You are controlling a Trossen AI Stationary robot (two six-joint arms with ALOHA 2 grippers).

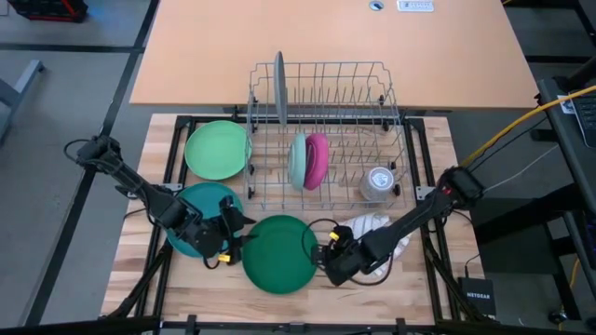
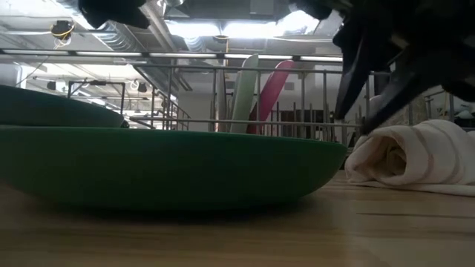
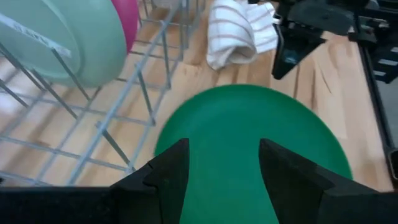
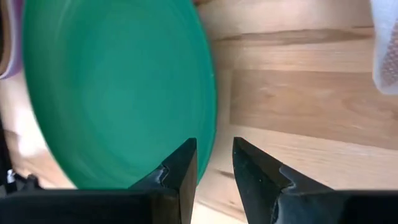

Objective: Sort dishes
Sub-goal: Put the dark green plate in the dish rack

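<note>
floor: grey (image 1: pixel 56 112) | desk: tan, beyond the table (image 1: pixel 326 37) | ceiling: ducts, bright lights (image 2: pixel 223 28)

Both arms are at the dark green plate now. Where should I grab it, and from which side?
Grip the dark green plate by its raised rim; it lies flat on the table, so only the edge offers a pinch. The right gripper is open beside the plate's right edge, apparently straddling the rim, so coming in from that side looks best. The left gripper is open at the opposite edge.

High view looks straight down over the whole surface (image 1: pixel 140 186); low view sits at surface height, close in front of the dark green plate (image 2: pixel 171 167), which both wrist views share.
</note>
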